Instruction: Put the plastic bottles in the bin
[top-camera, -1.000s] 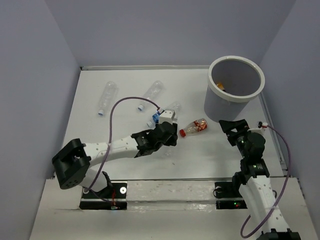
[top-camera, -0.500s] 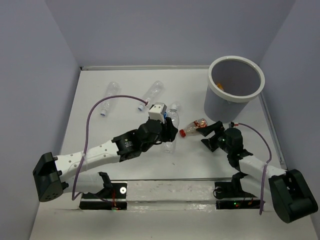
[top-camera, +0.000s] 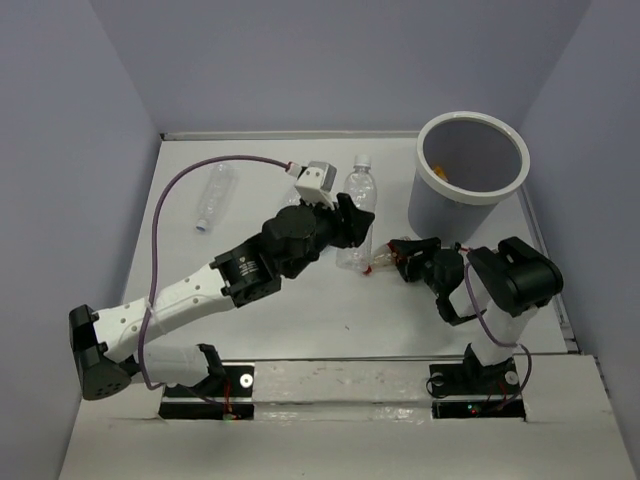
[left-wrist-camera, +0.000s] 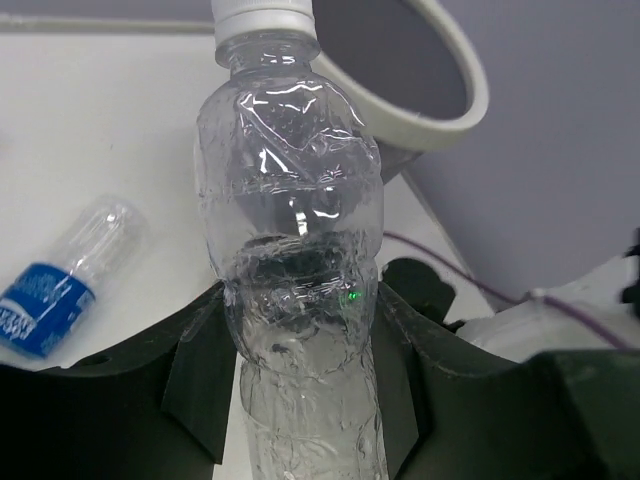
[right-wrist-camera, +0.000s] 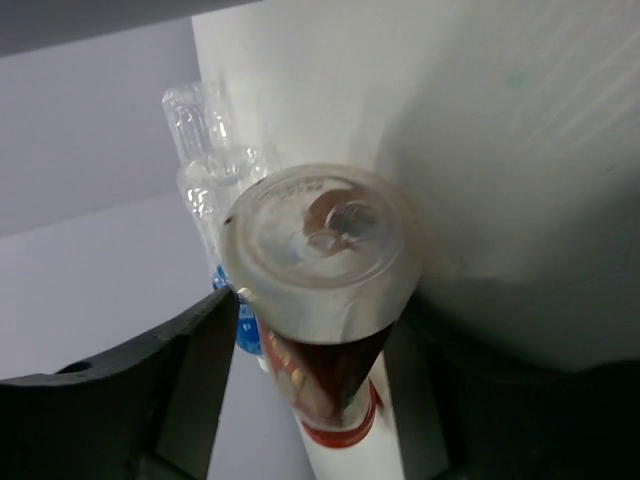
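Observation:
My left gripper is shut on a plain clear bottle with a white cap and holds it upright above the table, left of the grey bin. In the left wrist view the bottle stands between the fingers, with the bin's rim behind it. My right gripper is open, low on the table, its jaws either side of the lying red-labelled bottle. That bottle's base faces the right wrist camera. Something orange lies in the bin.
Another plain clear bottle lies at the far left. The blue-labelled bottle lies on the table under my left arm, hidden in the top view. Grey walls enclose the table on three sides.
My left gripper lifted the clear bottle off the table and swung it up towards the bin. My right gripper dropped low and moved left until its jaws straddle the red-labelled bottle.

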